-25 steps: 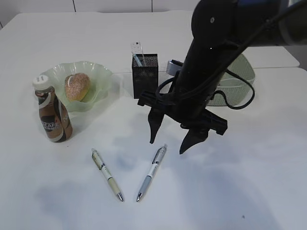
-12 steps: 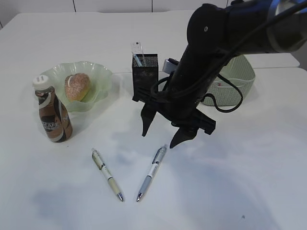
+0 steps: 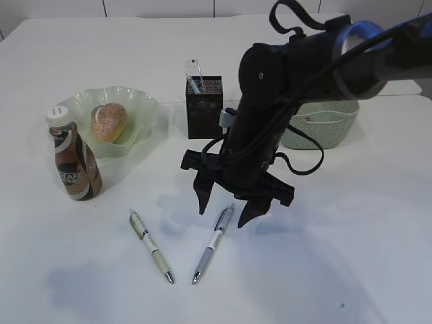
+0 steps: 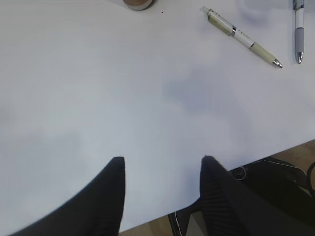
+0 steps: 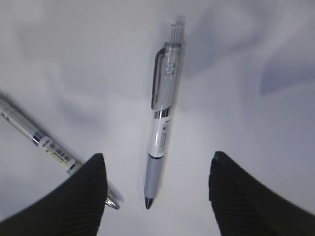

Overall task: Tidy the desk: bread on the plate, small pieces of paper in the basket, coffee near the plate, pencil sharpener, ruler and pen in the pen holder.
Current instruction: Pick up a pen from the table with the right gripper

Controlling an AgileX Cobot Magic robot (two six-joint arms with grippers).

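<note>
The right hand (image 3: 225,209) hangs spread over the grey pen (image 3: 213,244), one finger each side of its top, not touching. At its 9 o'clock lies the green pen (image 3: 151,245). The left hand (image 4: 162,169) is half spread, empty, above the desk (image 4: 98,98) edge.

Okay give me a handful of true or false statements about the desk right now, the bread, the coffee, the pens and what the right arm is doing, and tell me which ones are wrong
1. The bread lies on the green plate. True.
2. The right gripper holds the grey pen. False: its jaws are open above the pen, which lies on the table.
3. Two pens lie on the table. True: the grey one and a green pen.
4. The coffee bottle lies on its side. False: it stands upright beside the plate.
5. The pen holder is empty. False: something stands in it.
</note>
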